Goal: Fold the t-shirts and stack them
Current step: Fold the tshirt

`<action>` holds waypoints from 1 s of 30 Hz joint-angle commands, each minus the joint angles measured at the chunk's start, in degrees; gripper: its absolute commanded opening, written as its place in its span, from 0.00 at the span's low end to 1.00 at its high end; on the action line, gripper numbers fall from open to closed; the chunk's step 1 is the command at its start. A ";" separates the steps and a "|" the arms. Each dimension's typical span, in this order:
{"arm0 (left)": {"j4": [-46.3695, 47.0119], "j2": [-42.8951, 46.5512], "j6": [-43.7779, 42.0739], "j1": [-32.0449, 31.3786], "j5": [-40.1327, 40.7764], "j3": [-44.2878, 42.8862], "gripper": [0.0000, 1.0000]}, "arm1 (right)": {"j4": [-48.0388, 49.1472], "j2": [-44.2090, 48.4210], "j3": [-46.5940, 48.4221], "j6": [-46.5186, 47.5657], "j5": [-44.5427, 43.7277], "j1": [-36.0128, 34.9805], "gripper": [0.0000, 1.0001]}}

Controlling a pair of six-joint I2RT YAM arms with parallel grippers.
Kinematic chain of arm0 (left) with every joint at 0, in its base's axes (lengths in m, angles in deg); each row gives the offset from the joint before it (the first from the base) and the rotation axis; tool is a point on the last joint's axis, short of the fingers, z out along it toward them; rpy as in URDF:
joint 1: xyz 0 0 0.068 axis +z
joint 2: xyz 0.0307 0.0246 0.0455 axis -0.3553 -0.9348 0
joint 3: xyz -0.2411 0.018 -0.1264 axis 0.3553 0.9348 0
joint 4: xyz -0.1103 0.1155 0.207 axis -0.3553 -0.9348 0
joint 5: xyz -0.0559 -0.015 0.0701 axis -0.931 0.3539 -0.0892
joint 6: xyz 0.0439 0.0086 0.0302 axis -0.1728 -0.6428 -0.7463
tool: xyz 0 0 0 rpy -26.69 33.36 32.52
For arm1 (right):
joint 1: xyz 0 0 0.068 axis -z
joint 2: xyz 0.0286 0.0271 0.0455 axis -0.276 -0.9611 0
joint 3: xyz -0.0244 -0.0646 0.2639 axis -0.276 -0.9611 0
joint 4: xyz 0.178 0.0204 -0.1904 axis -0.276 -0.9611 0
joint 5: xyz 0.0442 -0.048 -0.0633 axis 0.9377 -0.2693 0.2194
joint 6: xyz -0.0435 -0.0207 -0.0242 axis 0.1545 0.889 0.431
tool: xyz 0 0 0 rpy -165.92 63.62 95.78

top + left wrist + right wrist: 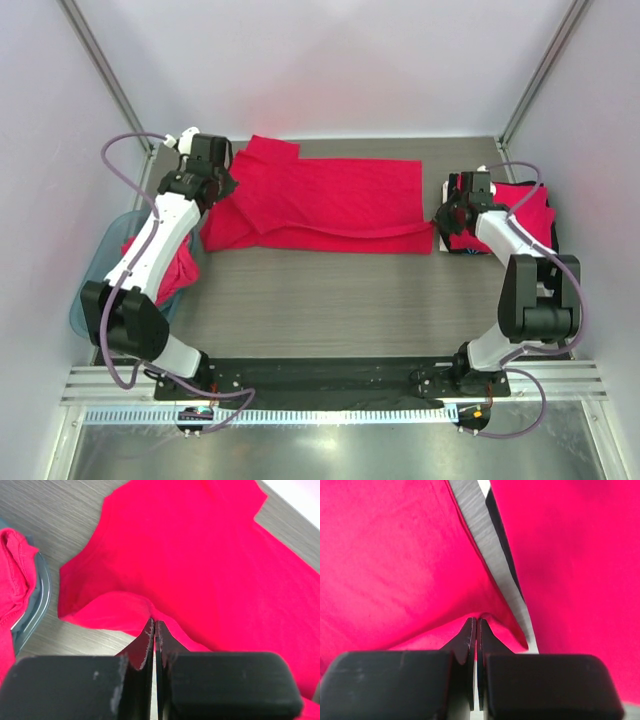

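The t-shirt (pixel 330 200) along the far edge is showing plain crimson, unpatterned. The bench (pixel 330 300) is showing grey wood grain. At the left edge, a bin (pixel 88 295) is looking translucent blue-grey, holding matching crimson cloth (pixel 178 270). The left gripper's fingers (pixel 142 647) are showing matte black.

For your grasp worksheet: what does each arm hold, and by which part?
Both hold the spread red t-shirt: left gripper pinches its left-end edge, right gripper its right-end edge.

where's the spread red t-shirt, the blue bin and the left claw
spread red t-shirt (pixel 340 195): top external view, middle of the flat body
blue bin (pixel 86 288): top external view, its bare left rim
left claw (pixel 154 625): left wrist view, between the closed tips at the shirt's hem
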 commanded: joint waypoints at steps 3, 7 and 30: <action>1.94 -4.26 -1.11 0.88 2.60 -4.35 0.00 | 2.93 -3.59 4.74 -0.90 -1.07 -0.48 0.01; 2.46 -7.77 -1.54 1.06 3.21 -6.46 0.00 | 3.37 -5.97 6.42 -1.34 -1.51 -1.01 0.01; -2.81 -26.25 0.74 6.77 -8.99 -28.36 0.67 | 8.45 -5.47 6.28 -1.78 -7.05 -3.63 0.56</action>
